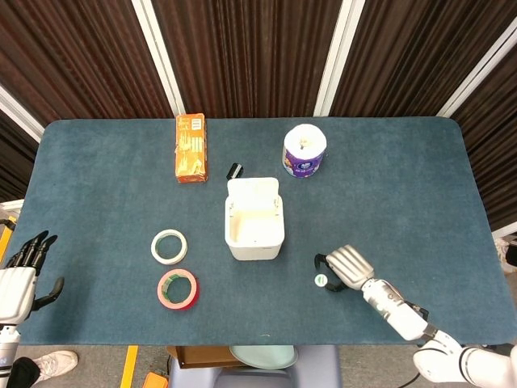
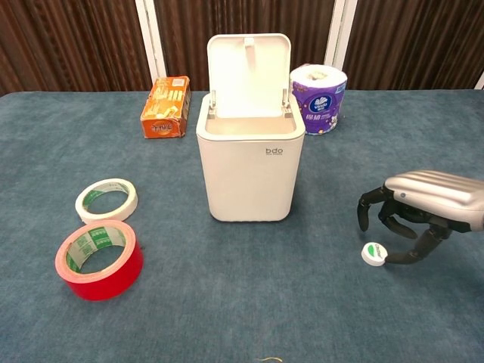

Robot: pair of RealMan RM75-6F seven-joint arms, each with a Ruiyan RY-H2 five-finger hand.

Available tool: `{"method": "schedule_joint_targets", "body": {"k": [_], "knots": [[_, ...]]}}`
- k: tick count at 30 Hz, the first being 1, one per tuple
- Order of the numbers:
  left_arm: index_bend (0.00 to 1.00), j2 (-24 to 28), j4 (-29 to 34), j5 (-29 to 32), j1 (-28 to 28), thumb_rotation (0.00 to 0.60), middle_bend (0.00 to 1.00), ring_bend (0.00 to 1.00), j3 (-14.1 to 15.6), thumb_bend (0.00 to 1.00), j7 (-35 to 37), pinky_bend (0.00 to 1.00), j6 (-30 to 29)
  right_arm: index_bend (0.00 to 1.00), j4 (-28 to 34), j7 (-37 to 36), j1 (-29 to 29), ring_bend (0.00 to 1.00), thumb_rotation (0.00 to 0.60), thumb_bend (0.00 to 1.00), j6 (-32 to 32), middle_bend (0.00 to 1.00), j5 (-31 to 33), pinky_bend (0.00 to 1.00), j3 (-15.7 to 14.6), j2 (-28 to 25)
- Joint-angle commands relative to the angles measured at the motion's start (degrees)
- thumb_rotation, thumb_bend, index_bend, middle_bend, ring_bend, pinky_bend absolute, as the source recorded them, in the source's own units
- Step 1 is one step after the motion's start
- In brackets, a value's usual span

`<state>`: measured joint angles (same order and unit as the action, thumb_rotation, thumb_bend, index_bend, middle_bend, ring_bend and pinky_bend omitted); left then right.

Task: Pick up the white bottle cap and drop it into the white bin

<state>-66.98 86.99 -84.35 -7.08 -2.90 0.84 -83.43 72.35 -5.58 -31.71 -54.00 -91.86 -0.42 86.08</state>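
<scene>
The white bottle cap, with a green mark on top, lies flat on the blue table right of the white bin. The bin stands in the middle of the table with its lid up. My right hand is low at the table, just right of the cap, with its fingers curled down around it; the thumb tip sits against the cap's right edge. The cap still rests on the table. At the table's left front edge my left hand stays idle with spread fingers, holding nothing.
A white tape roll and a red tape roll lie left of the bin. An orange box, a small black object and a purple-wrapped paper roll stand behind it.
</scene>
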Motion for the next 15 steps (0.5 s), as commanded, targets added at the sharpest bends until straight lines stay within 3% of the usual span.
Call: {"method": "schedule_joint_targets", "body": {"k": [1, 15], "knots": [[0.1, 0.0, 0.0, 0.0, 0.0, 0.6, 0.05, 0.1, 0.0, 0.4, 0.0, 0.25, -0.1, 0.56, -0.6, -0.9, -0.5, 1.0, 0.6, 0.31, 0.3, 0.9, 0.1, 1.0, -0.1, 0.6], [0.1, 0.0, 0.0, 0.0, 0.0, 0.6, 0.05, 0.1, -0.1, 0.4, 0.2, 0.25, 0.0, 0.56, -1.8, -2.5, -1.6, 1.0, 0.6, 0.31, 0.8, 0.9, 0.5, 1.0, -1.4, 1.4]]}}
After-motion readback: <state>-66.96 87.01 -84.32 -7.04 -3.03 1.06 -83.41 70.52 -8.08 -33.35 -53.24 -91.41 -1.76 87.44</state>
